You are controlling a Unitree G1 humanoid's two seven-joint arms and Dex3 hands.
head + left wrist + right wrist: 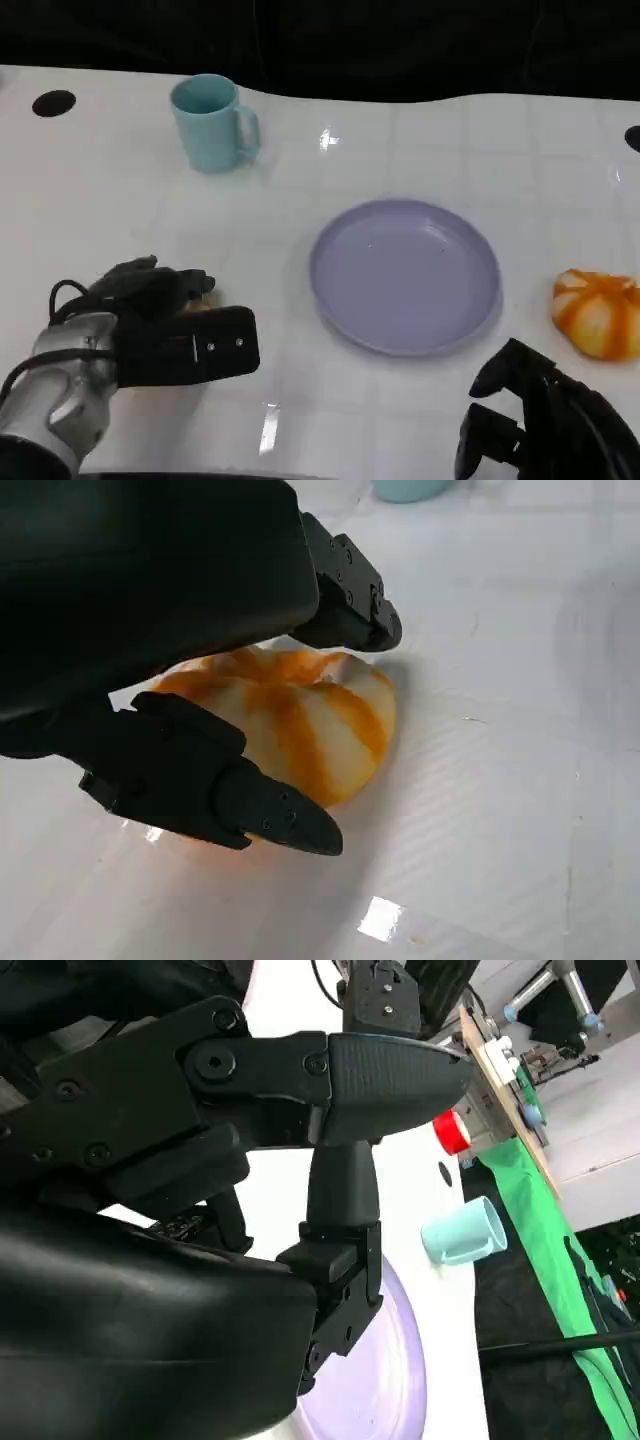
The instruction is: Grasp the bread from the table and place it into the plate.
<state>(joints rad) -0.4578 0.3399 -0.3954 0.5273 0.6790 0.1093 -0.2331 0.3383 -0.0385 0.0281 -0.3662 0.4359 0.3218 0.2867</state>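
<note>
Near left on the table [120, 200]: left robot hand [165, 310] lowered over the bread [300, 720], fingers [350, 600] spread wide on opposite sides, seemingly about to pinch it while it sits on the surface. Straddled from above, probably so as to lift straight up and carry right to the plate. Domed side up, orange stripes meeting at the crown; only slightly oval, long axis seemingly along the fingers' reach, so about to be gripped across the narrower width. Hard to give a facing beyond that.

Near right: right robot hand [530, 410] low at the table edge, fingers apart, holding nothing, likely parked out of the carrying path.

Further out, centre: lilac plate [405, 275], bare, well apart from the bread. Right of it, a second bread [597, 312] at the table's right edge.

Far left: teal mug [212, 123], upright, handle turned right
</note>
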